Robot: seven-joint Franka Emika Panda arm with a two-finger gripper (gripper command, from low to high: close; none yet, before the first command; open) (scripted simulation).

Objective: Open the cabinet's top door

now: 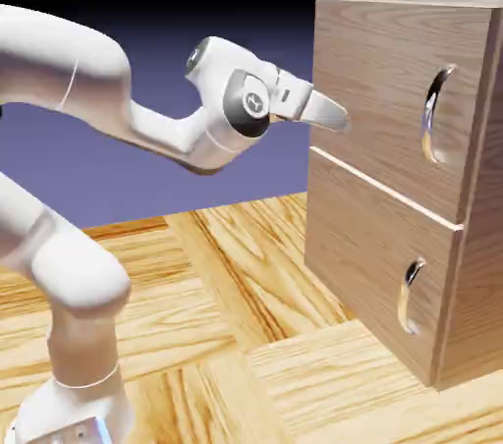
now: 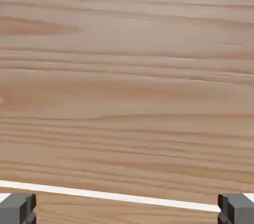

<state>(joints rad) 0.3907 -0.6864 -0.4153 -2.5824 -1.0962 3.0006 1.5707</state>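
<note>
So the gripper [image 1: 339, 119] has its jaws spread wide with nothing between them, pointed at the top door [image 1: 393, 98] of the cabinet [image 1: 472, 265] sitting at the table's [image 1: 226, 285] right edge, well short of its silver handle [image 1: 434, 116].

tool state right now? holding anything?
Tool: open, jaws wide apart, holding nothing. It faces the top door, short of its handle.
</note>
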